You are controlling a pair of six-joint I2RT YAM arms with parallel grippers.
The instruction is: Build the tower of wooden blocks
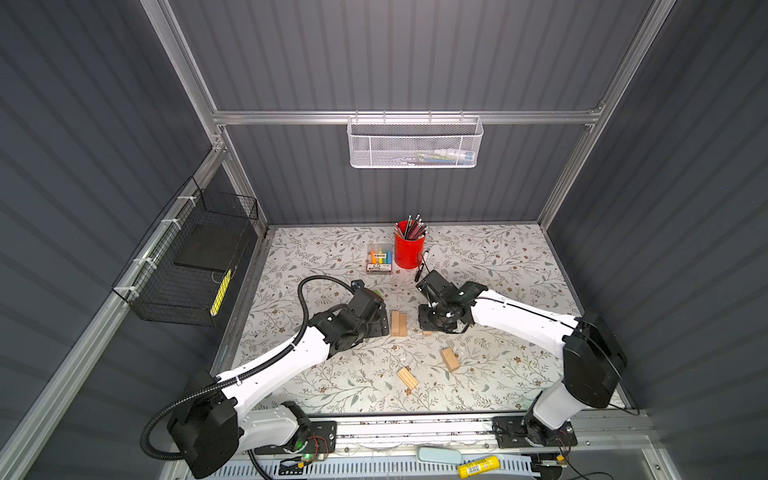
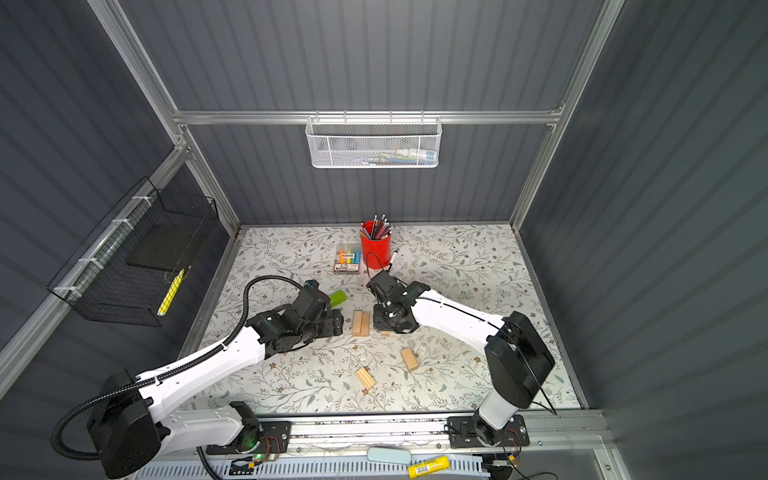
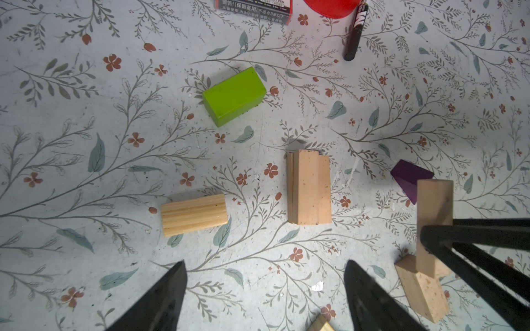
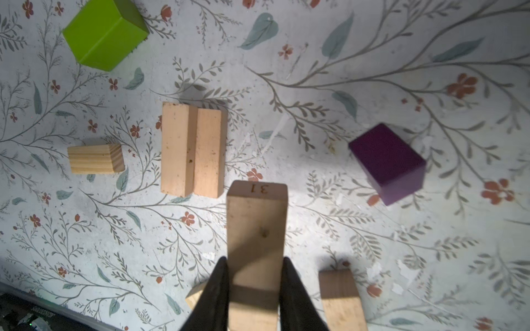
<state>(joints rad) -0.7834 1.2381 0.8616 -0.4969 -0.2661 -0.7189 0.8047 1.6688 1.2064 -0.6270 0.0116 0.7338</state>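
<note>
The right pincer (image 4: 254, 260) is closed on the sides of a pale wood brick (image 4: 256, 223) and holds it clear of the flowered counter (image 1: 498, 291), just beside a pair of pale bricks (image 4: 192, 149) that lie flat, touching along their long sides. The left pincer (image 3: 265, 263) hangs on the other side of that pair with its jaws wide apart and nothing between them.

One brick is already stacked on the left side of the pair, so the build looks to be at its second course. The rest lie scattered: a lime-green brick (image 3: 233, 96) and a grooved brick (image 3: 193, 215) on the left arm's side, a purple brick (image 4: 387, 163) on the right arm's side, and two loose bricks (image 1: 451, 359) (image 1: 407, 377) nearer the arm bases.

The next move probably calls for setting the held brick squarely on the pair, beside the stacked brick, then letting go without nudging them. The free pincer could steady the pair.

The held brick's end face is stamped "31". The marker box (image 3: 252, 8), beside the red pencil cup (image 1: 409, 249), shows "PEN" and a Chinese warning line. The black marker (image 3: 355, 31) carries white lettering too blurred to read.
</note>
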